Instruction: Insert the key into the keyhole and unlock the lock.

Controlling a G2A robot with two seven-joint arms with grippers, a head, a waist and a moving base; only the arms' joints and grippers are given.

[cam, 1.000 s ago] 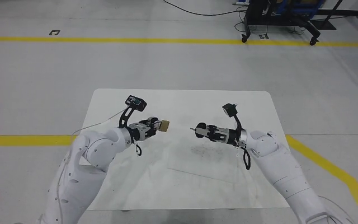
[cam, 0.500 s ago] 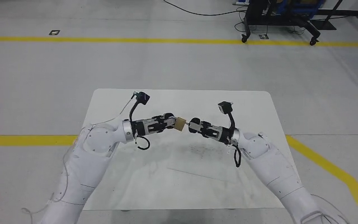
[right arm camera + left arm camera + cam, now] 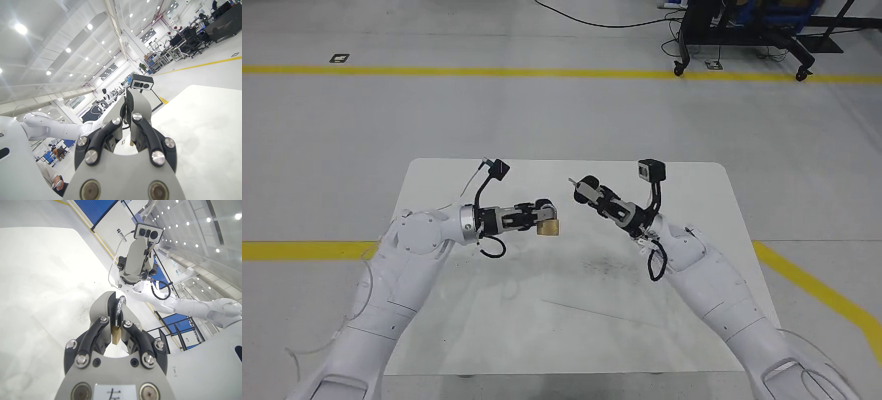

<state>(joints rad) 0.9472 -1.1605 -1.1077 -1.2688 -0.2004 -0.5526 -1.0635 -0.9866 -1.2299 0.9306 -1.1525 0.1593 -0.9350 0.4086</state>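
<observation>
Two arms hang over the white table (image 3: 562,330), above its far half. The left gripper (image 3: 117,300) is closed tight on the silver loop of the brass lock (image 3: 549,227), which it holds up above the table. The right gripper (image 3: 127,106) is pinched narrow on the key (image 3: 572,182), and the key's thin tip sticks out past the fingers. The key is near the lock but apart from it. Grey scuff marks (image 3: 607,268) lie on the table below them. Yellow lines (image 3: 492,71) cross the floor, and a black cart (image 3: 742,35) stands far behind. A small white label (image 3: 115,392) with a printed character sits on the left gripper's base.
</observation>
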